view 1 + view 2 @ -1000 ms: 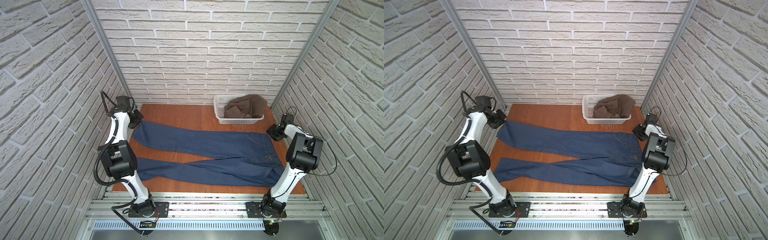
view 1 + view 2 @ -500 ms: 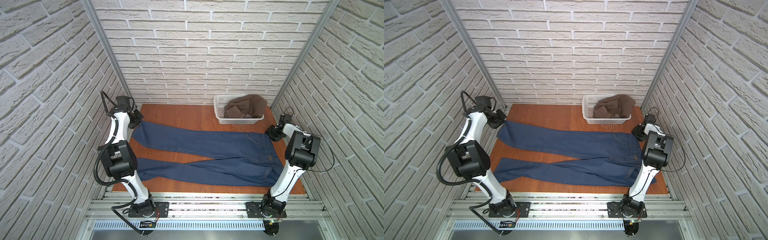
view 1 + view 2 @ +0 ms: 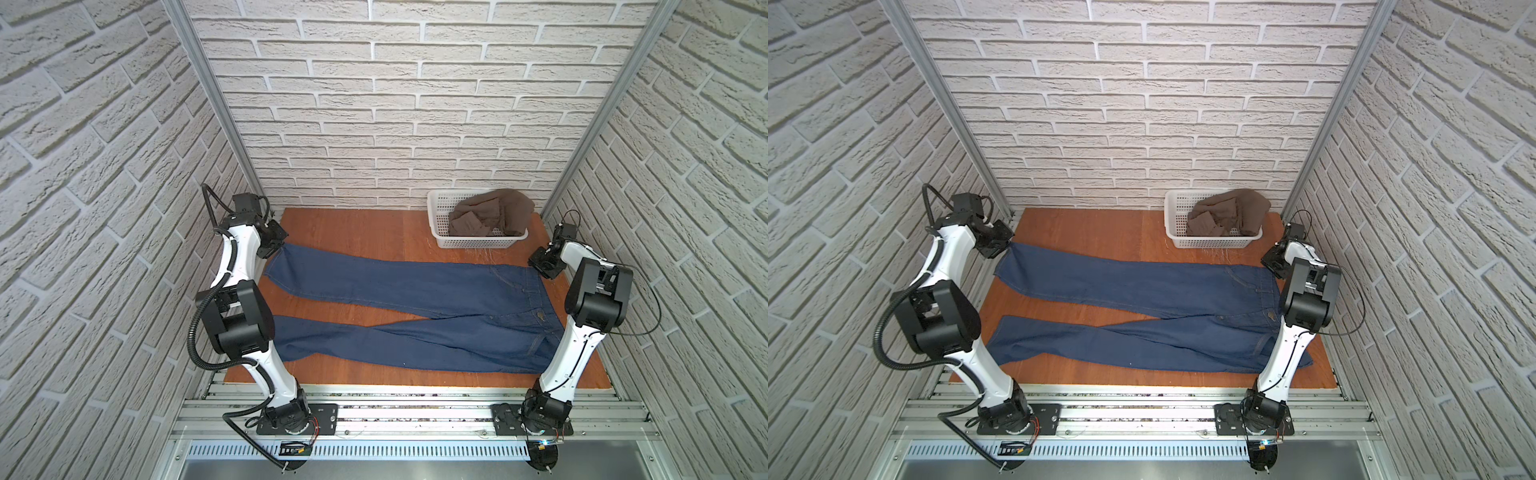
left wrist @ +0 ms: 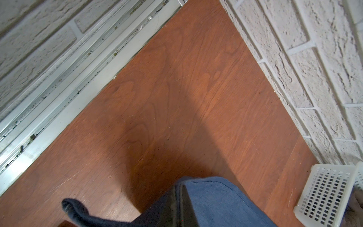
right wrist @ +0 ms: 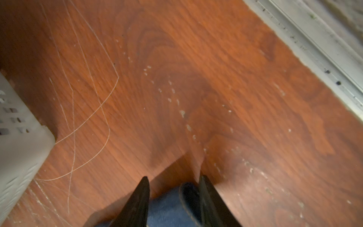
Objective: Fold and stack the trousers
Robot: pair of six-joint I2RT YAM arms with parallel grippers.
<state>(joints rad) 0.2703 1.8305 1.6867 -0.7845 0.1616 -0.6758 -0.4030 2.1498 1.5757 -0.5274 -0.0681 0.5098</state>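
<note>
The trousers lie flat on the wooden table, legs spread toward the left, waist at the right. My left gripper is at the far leg's hem and shut on it. In the left wrist view the blue hem is folded over the closed jaws of this gripper. My right gripper is low at the far corner of the waistband. In the right wrist view its fingers stand apart, and the denim edge lies between them in the gripper.
A white basket holding a brown garment stands at the back right, close to my right gripper. Its corner shows in the wrist views. Brick walls and metal rails close in the table on three sides.
My right arm has swung in a little and its gripper has settled lower over the waistband corner, jaws narrowing. The left arm and the trousers have stayed put.
</note>
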